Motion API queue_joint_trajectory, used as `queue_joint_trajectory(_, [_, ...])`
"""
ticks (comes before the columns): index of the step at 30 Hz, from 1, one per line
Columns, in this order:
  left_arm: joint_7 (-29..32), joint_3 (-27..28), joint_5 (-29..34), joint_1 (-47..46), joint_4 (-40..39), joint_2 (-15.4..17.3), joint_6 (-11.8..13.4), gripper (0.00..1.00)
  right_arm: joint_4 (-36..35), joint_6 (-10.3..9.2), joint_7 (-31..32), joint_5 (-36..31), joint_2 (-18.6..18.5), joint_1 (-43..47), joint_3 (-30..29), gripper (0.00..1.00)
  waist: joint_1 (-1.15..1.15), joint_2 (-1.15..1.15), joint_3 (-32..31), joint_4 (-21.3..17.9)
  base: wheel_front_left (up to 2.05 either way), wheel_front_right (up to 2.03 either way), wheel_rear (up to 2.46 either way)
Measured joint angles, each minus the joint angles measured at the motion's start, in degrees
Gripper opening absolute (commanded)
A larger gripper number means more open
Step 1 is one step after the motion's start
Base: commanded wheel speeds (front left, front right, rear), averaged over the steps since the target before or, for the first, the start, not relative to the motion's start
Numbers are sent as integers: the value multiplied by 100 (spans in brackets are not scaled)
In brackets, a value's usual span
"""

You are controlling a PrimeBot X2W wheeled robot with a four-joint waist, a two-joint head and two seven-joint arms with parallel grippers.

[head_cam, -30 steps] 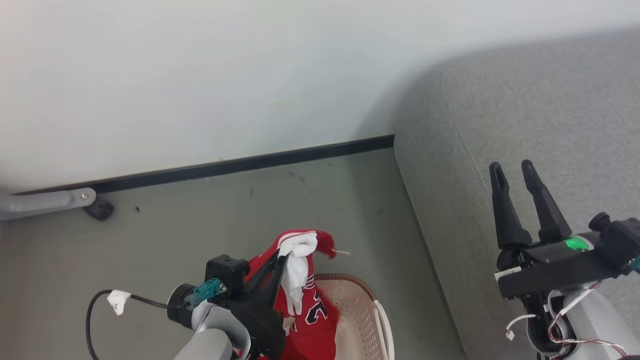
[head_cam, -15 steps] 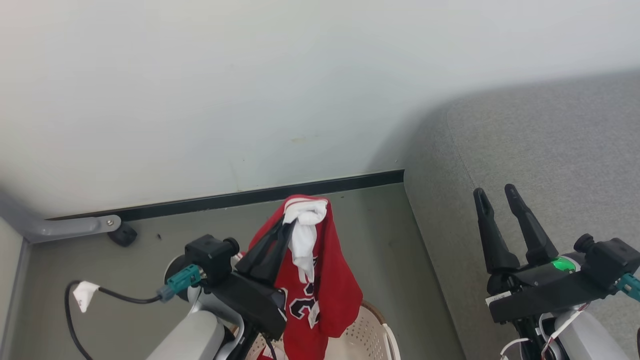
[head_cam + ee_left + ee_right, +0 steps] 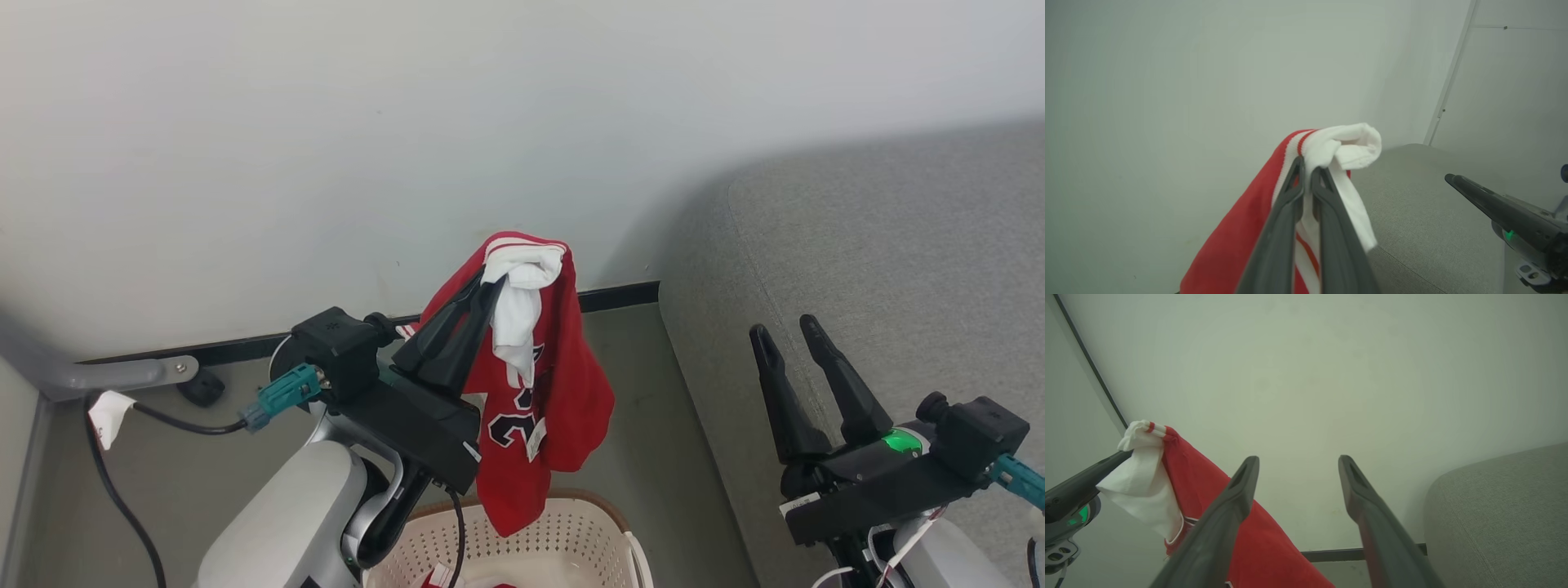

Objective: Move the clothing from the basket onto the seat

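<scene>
Step in hand, by judgement: carry phase, garment out of the basket and not yet over the seat.

Left gripper (image 3: 483, 286): pressed together on a bunched fold of the red jersey (image 3: 563, 392), with white cloth (image 3: 518, 318) caught in the same pinch. Cannot tell whether that white is lining, trim or a separate piece. In the left wrist view, both fingers nearly touching, with red-striped white ribbing squeezed between them. Jersey hanging free below the grip, lowest edge just above the basket (image 3: 571, 535) rim, apparently touching nothing.

Basket low in the head view, on the floor (image 3: 204, 474) near the wall (image 3: 326, 122), just left of the seat (image 3: 898, 245). More red cloth (image 3: 482, 581) low inside it, so probably not the last load.

Right gripper (image 3: 784, 328): spread wide, nothing between the fingers, poised over the seat's near edge, well apart from the jersey.

Next move, as judged: bring right gripper in to the hanging jersey, keep the left pinch firm through the handover, close the right on the cloth before letting go with the left. Watch for the tail snagging the basket rim.
</scene>
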Motion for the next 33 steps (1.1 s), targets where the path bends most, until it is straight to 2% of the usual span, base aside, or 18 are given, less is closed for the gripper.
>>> queue_joint_trajectory(8, [186, -38, -158, -2, -121, -26, 0, 0, 36, 0, 1, -8, -118, -29, 504, 100, 0, 0, 18, -1, 0, 0, 0])
queue_joint_trajectory(13, [286, -105, -177, -19, -203, -109, 0, 0, 209, 0, 3, -177, -188, -299, 1116, 100, 0, 0, 50, 31, 0, 0, 0])
queue_joint_trajectory(22, [431, -208, -197, -230, -247, -197, 0, 0, 773, 4, 53, -545, -297, -907, 1936, 100, 0, 0, 64, 190, 0, 0, 0])
queue_joint_trajectory(25, [463, -218, -203, -230, -267, -204, 0, 0, 955, 4, 52, -589, -230, -1154, 2240, 100, 0, 0, 54, 238, 0, 0, 0])
queue_joint_trajectory(33, [530, -374, -255, -320, -290, -345, 0, 0, 1645, 5, 51, -837, -99, -1579, 2439, 100, 0, 0, 37, 387, 0, 0, 0])
